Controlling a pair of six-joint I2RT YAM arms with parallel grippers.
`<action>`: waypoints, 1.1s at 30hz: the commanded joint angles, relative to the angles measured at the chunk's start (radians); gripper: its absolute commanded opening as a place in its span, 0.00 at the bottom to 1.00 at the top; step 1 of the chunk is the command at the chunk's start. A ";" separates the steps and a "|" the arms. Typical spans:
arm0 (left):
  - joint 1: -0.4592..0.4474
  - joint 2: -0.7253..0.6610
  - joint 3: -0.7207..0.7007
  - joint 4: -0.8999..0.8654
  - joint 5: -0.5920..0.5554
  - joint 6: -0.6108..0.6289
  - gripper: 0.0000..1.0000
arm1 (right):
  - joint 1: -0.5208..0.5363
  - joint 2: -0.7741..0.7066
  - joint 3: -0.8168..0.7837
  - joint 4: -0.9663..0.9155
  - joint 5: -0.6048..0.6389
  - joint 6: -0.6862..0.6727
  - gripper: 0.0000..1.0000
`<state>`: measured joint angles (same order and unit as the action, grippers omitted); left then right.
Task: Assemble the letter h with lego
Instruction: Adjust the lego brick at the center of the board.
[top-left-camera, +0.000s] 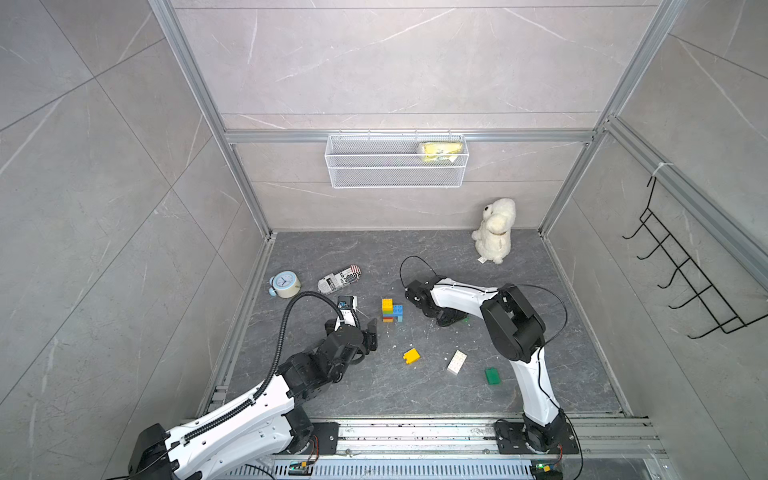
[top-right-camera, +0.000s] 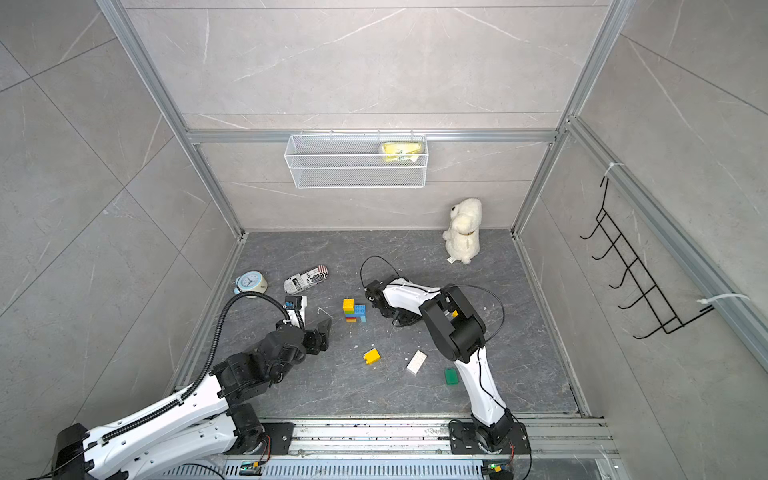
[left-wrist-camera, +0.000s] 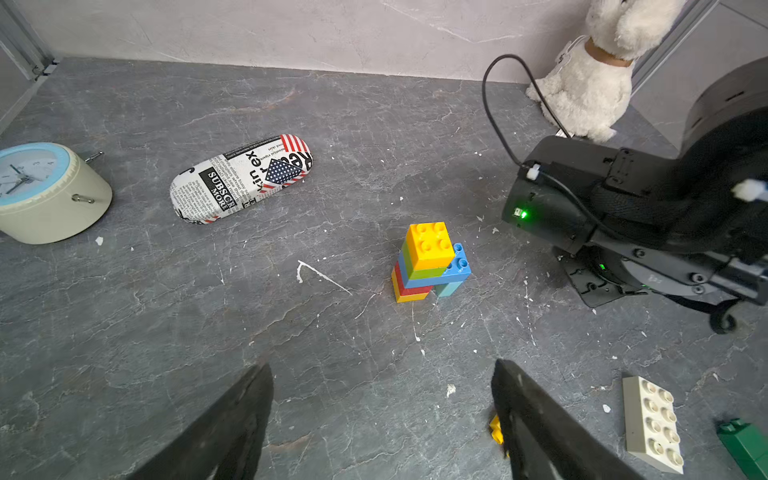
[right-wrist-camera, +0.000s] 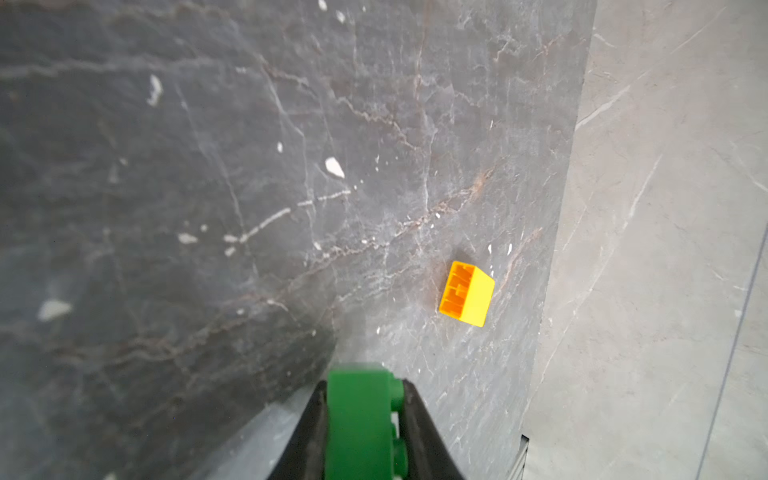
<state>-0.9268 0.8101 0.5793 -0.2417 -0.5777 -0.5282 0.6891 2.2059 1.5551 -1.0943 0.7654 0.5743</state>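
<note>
A lego stack (top-left-camera: 392, 309) (top-right-camera: 354, 309) (left-wrist-camera: 430, 262) stands mid-floor: a yellow square on top, then lime, a blue oblong, red and orange, with a light blue brick under the blue overhang. My left gripper (top-left-camera: 370, 332) (left-wrist-camera: 382, 365) hangs open and empty left of the stack. My right gripper (right-wrist-camera: 363, 384) (top-left-camera: 451, 320) is right of the stack, shut on a green brick (right-wrist-camera: 357, 415). A loose yellow brick (top-left-camera: 411, 356) (right-wrist-camera: 467, 294), a white oblong brick (top-left-camera: 456, 362) (left-wrist-camera: 652, 424) and a dark green brick (top-left-camera: 493, 375) (left-wrist-camera: 744, 444) lie nearer the front.
A pale alarm clock (top-left-camera: 285, 284) and a newsprint glasses case (top-left-camera: 339, 279) lie at the left rear. A white plush toy (top-left-camera: 494, 230) sits in the back right corner. A wire basket (top-left-camera: 397, 162) hangs on the back wall. Walls enclose three sides.
</note>
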 joint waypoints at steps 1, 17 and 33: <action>0.003 -0.007 0.007 -0.001 -0.024 -0.021 0.86 | 0.021 0.037 0.025 -0.067 0.022 0.036 0.33; 0.004 0.014 0.002 0.039 0.052 0.005 0.86 | 0.035 -0.224 -0.109 0.075 -0.148 0.009 0.61; -0.004 0.397 0.206 0.011 0.225 0.028 0.89 | -0.391 -0.842 -0.798 0.814 -0.897 0.030 0.63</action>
<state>-0.9268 1.1450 0.6933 -0.2321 -0.3889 -0.4942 0.3145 1.4082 0.8059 -0.4576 -0.0067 0.5709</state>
